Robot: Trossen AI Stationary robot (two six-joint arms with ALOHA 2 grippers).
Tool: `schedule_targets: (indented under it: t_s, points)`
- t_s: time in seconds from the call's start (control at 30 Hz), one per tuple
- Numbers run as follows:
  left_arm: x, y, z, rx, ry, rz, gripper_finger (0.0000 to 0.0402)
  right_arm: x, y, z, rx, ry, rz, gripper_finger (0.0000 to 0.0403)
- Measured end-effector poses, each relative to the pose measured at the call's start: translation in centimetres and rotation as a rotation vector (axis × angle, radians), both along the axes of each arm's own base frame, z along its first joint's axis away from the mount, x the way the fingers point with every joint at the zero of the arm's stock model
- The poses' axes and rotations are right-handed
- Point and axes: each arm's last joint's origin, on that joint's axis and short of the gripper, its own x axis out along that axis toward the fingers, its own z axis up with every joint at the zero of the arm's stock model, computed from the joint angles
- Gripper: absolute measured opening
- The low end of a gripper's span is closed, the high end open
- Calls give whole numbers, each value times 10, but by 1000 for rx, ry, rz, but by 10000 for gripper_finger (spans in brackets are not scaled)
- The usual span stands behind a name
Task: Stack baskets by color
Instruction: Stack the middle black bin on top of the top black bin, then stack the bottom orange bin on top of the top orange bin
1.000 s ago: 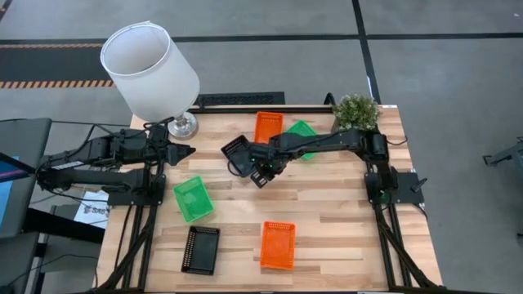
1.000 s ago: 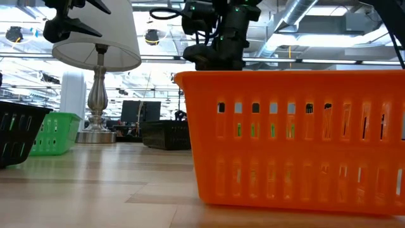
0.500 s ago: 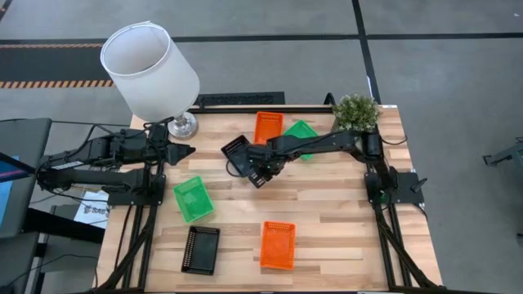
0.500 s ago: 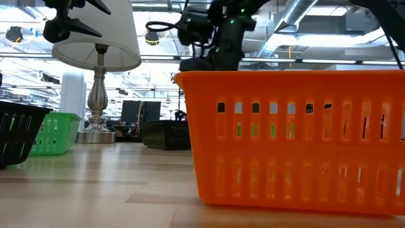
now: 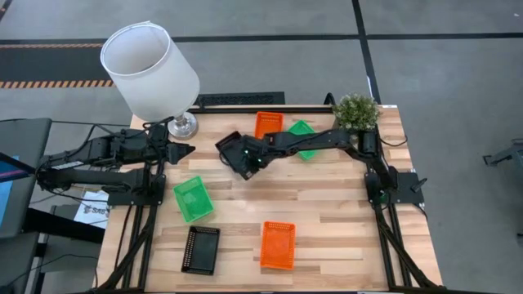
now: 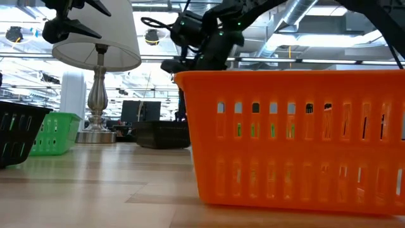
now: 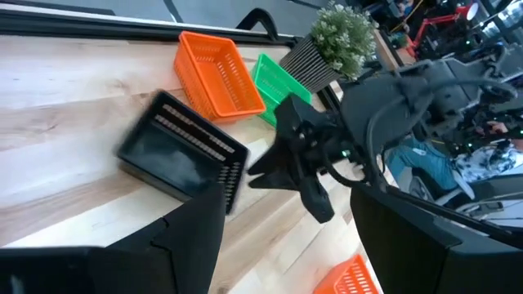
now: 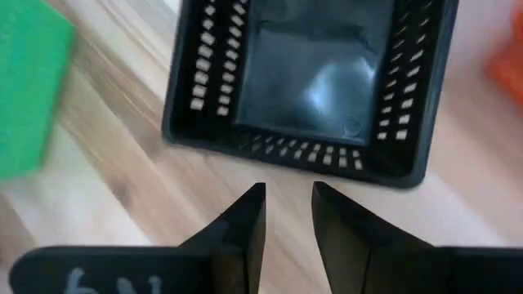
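Wooden table (image 5: 327,212), right tool (image 8: 288,214) empty, just short of black basket (image 8: 315,77)

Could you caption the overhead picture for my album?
Right claw hovers at a black basket among scattered orange and green ones.

Black basket (image 5: 232,149) partly under the right arm, blurred elsewhere

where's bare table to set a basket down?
Bare wood along the right side of the table, right of the front orange basket, and mid-table between it and the left green basket. Crowded at the back: black basket, rear orange basket, right pincer.
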Motion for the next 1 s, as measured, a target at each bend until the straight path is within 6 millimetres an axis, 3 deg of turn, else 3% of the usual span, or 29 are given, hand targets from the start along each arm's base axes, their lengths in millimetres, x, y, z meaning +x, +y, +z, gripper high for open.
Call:
schedule_targets:
  t_s: [0.33,0.47,0.6,0.77,1.0]
  points:
    - [0,0,0,-6,-3,5,251,15,-30,16,-99,-247,44,122]
    - [0,0,0,-4,-2,11,251,7,-34,37,-100,-281,47,122]
    - [0,0,0,-5,-1,9,251,-13,-34,66,-74,-259,11,122]
    - [0,0,0,-10,-2,2,251,-49,-18,103,-25,-163,-12,123]
    - [0,0,-1,-10,3,1,251,-93,34,126,-48,75,-23,165]
